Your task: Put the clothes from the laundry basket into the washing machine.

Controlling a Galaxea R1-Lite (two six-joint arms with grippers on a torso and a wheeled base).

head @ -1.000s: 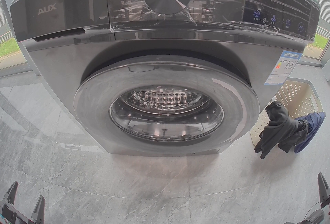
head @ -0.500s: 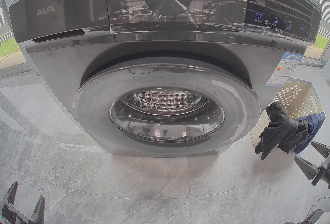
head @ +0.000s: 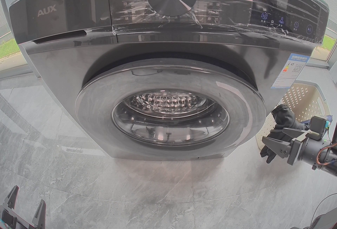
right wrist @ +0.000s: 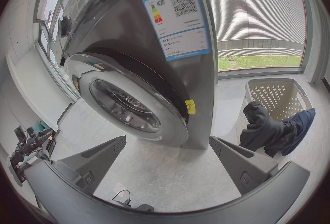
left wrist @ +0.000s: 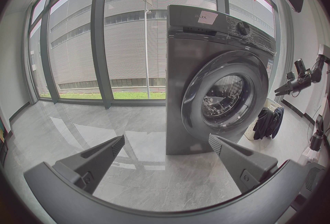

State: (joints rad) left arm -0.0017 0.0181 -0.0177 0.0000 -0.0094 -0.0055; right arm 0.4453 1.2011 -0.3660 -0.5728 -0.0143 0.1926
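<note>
The grey washing machine (head: 168, 47) stands in front of me with its round door (head: 170, 110) shut. To its right stands the cream laundry basket (head: 305, 94). A dark garment (head: 284, 119) hangs over its near rim, and a blue garment (right wrist: 299, 125) lies beside it. My right gripper (head: 273, 135) is open in the air just in front of the dark garment, pointing toward the machine's lower right corner, and holds nothing. My left gripper (head: 28, 194) is open and well above the floor at the near left, well away from the machine.
Grey stone floor (head: 158, 187) lies open between me and the machine. Tall windows (left wrist: 103, 46) run behind and to the left of the machine. A label (right wrist: 177, 17) is stuck on the machine's front at the right, above the basket.
My right gripper has moved out from the bottom right corner and swung left, now covering part of the draped clothes. The left gripper, machine and basket have not moved.
</note>
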